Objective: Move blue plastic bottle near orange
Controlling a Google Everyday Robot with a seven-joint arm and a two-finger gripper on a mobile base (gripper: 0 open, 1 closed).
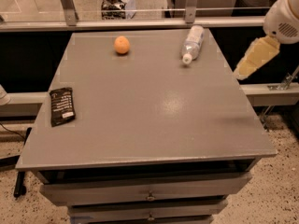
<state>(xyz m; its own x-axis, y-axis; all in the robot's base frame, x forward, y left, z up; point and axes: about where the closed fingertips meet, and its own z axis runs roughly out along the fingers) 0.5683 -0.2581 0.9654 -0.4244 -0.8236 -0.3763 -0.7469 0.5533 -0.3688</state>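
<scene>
The blue plastic bottle [193, 43] lies on its side at the far right of the grey table [154, 120], with its white cap pointing toward the table's front. The orange [122, 45] sits at the far left-centre, well apart from the bottle. My gripper [251, 60] hangs in the air off the table's right edge, to the right of the bottle and a little nearer the front. It holds nothing that I can see.
A black flat packet [62, 106] lies near the table's left edge. A metal rail with glass [140, 17] runs behind the far edge. Drawers [149, 196] are below the front edge.
</scene>
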